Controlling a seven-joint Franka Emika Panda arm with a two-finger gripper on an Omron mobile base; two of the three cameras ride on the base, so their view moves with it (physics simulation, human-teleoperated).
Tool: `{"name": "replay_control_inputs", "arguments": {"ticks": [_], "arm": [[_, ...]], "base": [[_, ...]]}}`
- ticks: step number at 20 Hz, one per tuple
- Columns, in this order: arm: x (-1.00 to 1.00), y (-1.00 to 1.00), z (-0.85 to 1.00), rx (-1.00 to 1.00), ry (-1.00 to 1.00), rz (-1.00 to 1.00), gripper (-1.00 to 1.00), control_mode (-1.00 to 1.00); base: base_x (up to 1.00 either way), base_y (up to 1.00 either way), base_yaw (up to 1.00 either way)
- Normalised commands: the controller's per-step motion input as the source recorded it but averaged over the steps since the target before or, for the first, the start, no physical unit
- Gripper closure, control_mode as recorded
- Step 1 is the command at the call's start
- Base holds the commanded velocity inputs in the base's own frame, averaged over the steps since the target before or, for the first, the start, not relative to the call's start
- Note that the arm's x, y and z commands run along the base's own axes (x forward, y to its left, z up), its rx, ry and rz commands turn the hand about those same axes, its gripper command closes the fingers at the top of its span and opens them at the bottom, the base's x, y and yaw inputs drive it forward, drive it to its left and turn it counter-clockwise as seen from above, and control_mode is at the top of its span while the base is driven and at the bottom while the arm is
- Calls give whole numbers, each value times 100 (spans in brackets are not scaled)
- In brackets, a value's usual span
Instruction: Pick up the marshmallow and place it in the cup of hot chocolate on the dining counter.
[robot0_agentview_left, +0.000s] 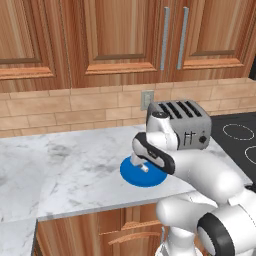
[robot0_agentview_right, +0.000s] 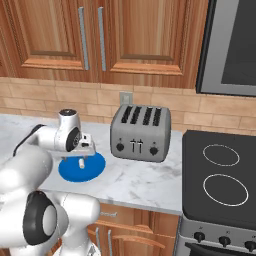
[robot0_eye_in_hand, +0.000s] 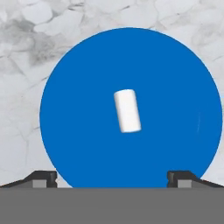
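Marshmallow (robot0_eye_in_hand: 127, 110) lies untouched on blue plate (robot0_eye_in_hand: 78, 87) below wide-open, empty gripper (robot0_eye_in_hand: 112, 177)

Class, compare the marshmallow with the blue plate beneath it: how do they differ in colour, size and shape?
The marshmallow is white; the plate is blue. The marshmallow is tiny, while the plate is far wider and spreads out all round it. The marshmallow is a stubby cylinder lying on its side; the plate is a flat round disc. Both are plain, single-coloured and have round outlines.

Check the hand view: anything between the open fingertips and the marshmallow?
Nothing but bare blue plate; the marshmallow lies alone mid-plate, clear of the open gripper.
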Motion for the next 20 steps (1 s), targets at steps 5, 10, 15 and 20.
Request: {"name": "replay_control_inputs", "arguments": {"ticks": [5,10,15,20], "arm": [[17,0,-33,0,2,6,-100,-100],[18,0,-28,-1,4,5,-100,-100],[16,0,-23,0,4,4,-100,-100],[21,0,-14,0,3,2,-100,-100]], "base": [[0,0,0],[0,0,0],[0,0,0],[0,0,0]]}}
